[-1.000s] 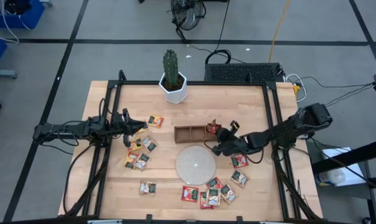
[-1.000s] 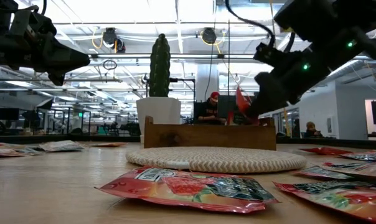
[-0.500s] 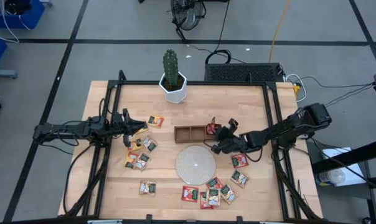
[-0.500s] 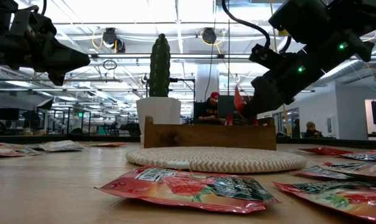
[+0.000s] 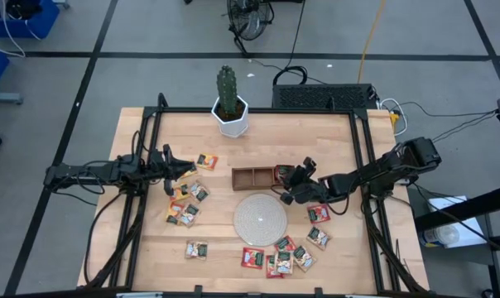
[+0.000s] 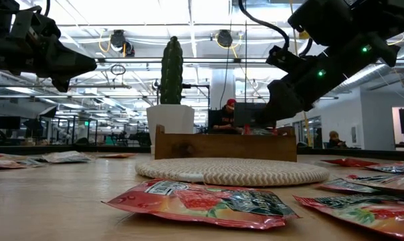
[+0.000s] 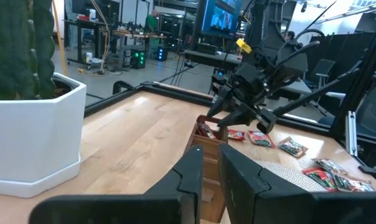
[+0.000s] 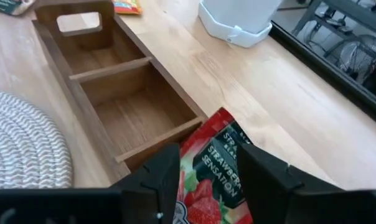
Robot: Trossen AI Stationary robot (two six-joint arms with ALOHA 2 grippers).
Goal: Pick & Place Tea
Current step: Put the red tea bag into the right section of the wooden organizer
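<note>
Tea drop at the wooden tray

Left of the tray [image 5: 261, 177], the left gripper [image 5: 186, 168] waits, fingers narrow, empty. At the tray's right end the right gripper [image 8: 203, 180] stands open over 1 red sachet [image 8: 214, 171] in that end compartment; lifting straight up should avoid dragging it. The other 2 compartments are empty; more sachets [image 5: 285, 256] lie below the tray.

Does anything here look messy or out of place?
Mostly the tea sachets, scattered loose over the table rather than stacked. One red sachet sits tilted in the tray's end compartment, between the right tool's open fingers.
</note>
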